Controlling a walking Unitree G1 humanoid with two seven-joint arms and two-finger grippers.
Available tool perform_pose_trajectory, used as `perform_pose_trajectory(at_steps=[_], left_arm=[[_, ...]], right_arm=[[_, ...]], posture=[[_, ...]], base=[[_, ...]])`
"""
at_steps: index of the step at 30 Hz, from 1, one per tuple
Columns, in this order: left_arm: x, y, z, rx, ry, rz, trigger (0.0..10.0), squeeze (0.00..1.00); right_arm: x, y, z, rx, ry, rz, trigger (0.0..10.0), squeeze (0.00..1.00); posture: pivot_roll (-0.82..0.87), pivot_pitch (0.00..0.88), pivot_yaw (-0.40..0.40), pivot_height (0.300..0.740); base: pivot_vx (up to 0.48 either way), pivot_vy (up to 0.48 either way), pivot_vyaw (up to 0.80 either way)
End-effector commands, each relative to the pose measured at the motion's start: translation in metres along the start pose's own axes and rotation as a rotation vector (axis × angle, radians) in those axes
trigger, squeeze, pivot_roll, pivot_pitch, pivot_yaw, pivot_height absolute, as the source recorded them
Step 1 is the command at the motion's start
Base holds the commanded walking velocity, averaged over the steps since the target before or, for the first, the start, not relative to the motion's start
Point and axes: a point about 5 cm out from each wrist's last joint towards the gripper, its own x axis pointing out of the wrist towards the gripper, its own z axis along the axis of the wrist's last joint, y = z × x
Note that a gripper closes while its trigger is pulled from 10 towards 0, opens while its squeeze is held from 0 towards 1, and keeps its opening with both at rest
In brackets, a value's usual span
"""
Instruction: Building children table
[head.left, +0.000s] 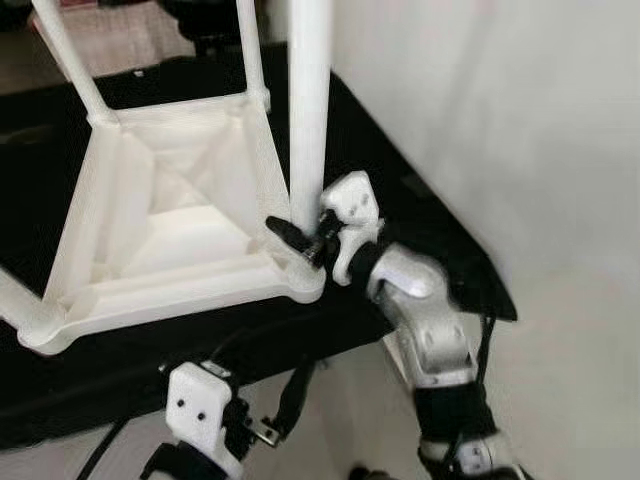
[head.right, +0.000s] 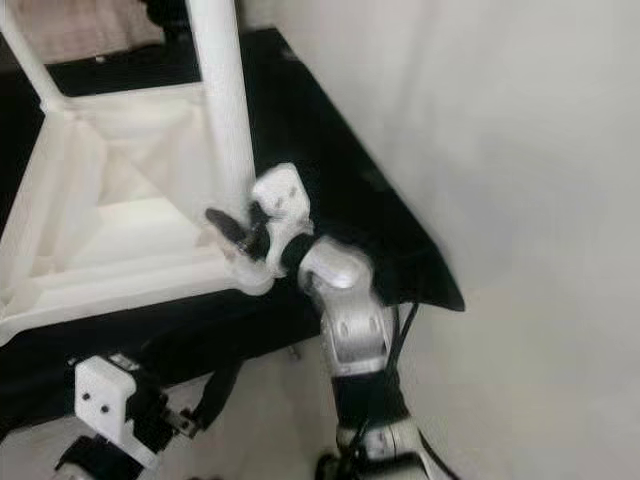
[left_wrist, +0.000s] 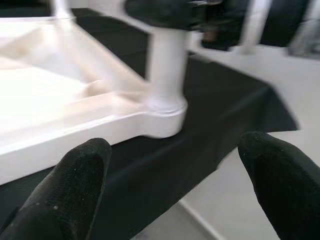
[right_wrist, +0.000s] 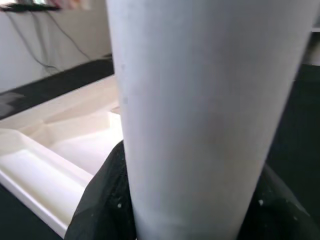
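- Right gripper (head.left: 300, 235) clamped on the white table leg (head.left: 308, 110), low down, just above the corner socket.
- Upturned white tabletop (head.left: 170, 235) just left of that gripper, on a black cloth (head.left: 420, 215); near corner close to the cloth's front edge.
- Left gripper (left_wrist: 180, 185) spread open, holding nothing, below the cloth's edge, facing the corner.
- Black cloth, then pale wall (head.left: 560, 150), right of the grip.

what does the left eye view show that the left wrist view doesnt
Left eye view alone: the right gripper's silver arm, the upturned white tabletop whole, and two more legs. Both: the right gripper clamped low on the white leg, the left gripper with jaws open, short of the corner socket, the tabletop edge and the black cloth.
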Motion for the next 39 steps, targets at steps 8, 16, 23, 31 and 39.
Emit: perform_pose_trajectory(at_steps=[8, 16, 23, 31, 39], left_arm=[[0.003, 0.002, -0.006, -0.007, 0.015, 0.005, 10.0, 0.0], [0.003, 0.0, -0.007, -0.014, 0.018, -0.002, 10.0, 0.0], [-0.001, -0.002, -0.005, -0.015, 0.023, -0.005, 10.0, 0.0], [-0.007, -0.006, -0.003, -0.021, 0.037, -0.009, 10.0, 0.0], [-0.008, -0.007, -0.002, -0.02, 0.041, -0.004, 10.0, 0.0]], right_arm=[[0.02, 0.016, -0.027, 0.09, 0.126, 0.094, 10.0, 0.0], [0.02, 0.003, 0.022, 0.03, -0.101, 0.541, 10.0, 1.0], [0.022, -0.001, 0.041, -0.109, -0.14, 0.898, 10.0, 0.0], [0.031, -0.01, 0.053, -0.12, -0.109, 1.141, 10.0, 0.0], [0.033, -0.013, 0.047, -0.103, -0.093, 1.182, 0.0, 0.0]], posture=[[-0.05, 0.204, -0.022, 0.74], [-0.05, 0.204, -0.025, 0.74], [-0.02, 0.219, -0.016, 0.74], [-0.01, 0.245, -0.015, 0.74], [0.0, 0.255, -0.015, 0.74]], base=[[0.0, 0.0, 0.0], [0.0, 0.0, 0.0], [0.0, 0.0, 0.0], [0.0, 0.0, 0.0], [0.0, 0.0, 0.0]])
